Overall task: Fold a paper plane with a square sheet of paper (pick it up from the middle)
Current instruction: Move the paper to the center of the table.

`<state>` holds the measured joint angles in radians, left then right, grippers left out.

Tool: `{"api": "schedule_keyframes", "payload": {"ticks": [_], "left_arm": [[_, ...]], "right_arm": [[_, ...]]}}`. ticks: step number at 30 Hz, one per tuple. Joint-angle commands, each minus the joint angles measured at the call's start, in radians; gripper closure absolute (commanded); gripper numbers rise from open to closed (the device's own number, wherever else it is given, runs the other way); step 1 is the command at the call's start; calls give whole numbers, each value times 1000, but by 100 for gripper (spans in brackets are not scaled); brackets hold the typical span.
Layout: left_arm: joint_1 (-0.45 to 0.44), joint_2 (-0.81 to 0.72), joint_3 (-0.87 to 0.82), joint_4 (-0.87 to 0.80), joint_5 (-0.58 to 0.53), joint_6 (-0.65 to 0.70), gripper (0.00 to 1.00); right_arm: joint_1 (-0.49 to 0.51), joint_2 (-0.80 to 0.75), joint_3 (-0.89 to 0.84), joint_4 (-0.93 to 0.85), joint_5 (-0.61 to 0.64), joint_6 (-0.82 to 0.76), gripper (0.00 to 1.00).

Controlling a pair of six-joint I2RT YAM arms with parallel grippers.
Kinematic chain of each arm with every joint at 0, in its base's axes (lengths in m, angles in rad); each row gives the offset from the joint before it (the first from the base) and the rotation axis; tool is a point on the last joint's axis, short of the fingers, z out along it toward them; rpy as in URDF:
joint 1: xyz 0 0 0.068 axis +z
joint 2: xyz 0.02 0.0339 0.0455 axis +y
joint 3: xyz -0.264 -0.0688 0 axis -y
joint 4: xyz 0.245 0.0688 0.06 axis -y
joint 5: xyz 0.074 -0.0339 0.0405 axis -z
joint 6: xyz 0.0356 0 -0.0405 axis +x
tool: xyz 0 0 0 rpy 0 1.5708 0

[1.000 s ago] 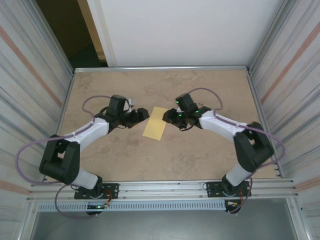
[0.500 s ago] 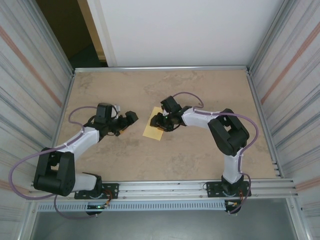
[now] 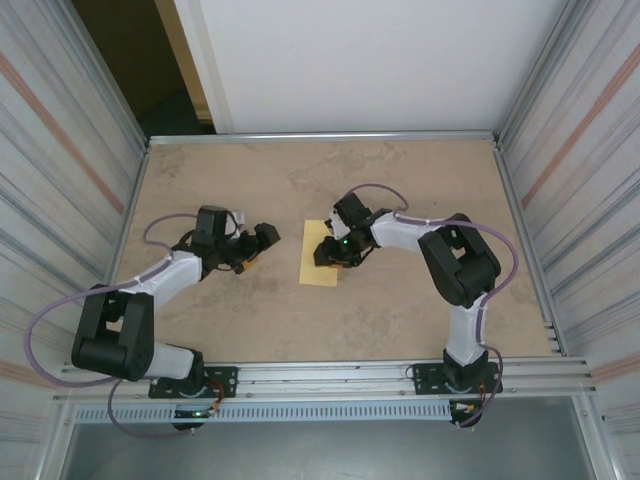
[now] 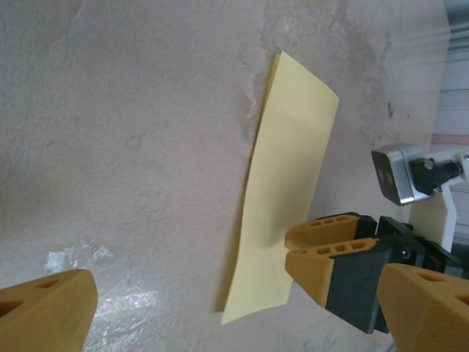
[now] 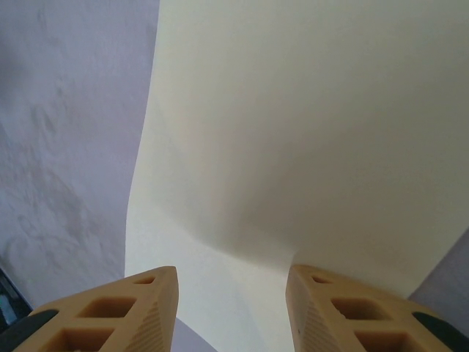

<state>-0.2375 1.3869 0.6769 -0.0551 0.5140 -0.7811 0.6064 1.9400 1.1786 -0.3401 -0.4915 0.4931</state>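
the table is the biggest thing here, tan and mottled. both arms reach in over it from the near edge, the left arm bent toward the middle and the right arm hooked round from the right side.

the yellow paper lies about mid-table, flat, as a narrow rectangle doubled along its length, not a plane yet.

the left pincer stands wide apart, off the paper's left edge and touching nothing. the right pincer is down on the paper's right edge, fingers apart with the sheet running between them. from its own camera the paper seems to bulge up there, though i can't be sure it's lifted rather than shadowed.

my worry is this: nothing pins the left edge, so any sideways push from the right would slide or twist the paper. if those fingers close on a bulge, i'd get a stray crease off the centre line. a shallow bite at the edge could also peel up one layer and open the fold.
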Motion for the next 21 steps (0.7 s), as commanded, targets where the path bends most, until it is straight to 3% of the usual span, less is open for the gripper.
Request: {"api": "schedule_keyframes", "payload": {"ticks": [1, 3, 7, 10, 21], "left_arm": [[-21, 19, 54, -22, 24, 13, 2], [-45, 26, 70, -49, 9, 24, 3], [-87, 25, 69, -65, -3, 11, 7], [-108, 16, 47, -60, -2, -8, 8], [-191, 59, 26, 10, 33, -65, 17]], "right_arm": [[-14, -48, -38, -94, 19, -76, 57], [-3, -103, -57, 4, 6, 38, 56], [25, -201, -155, 233, 102, 310, 56], [13, -229, -230, 324, 151, 430, 55], [-30, -130, -198, 311, 100, 435, 62]]}}
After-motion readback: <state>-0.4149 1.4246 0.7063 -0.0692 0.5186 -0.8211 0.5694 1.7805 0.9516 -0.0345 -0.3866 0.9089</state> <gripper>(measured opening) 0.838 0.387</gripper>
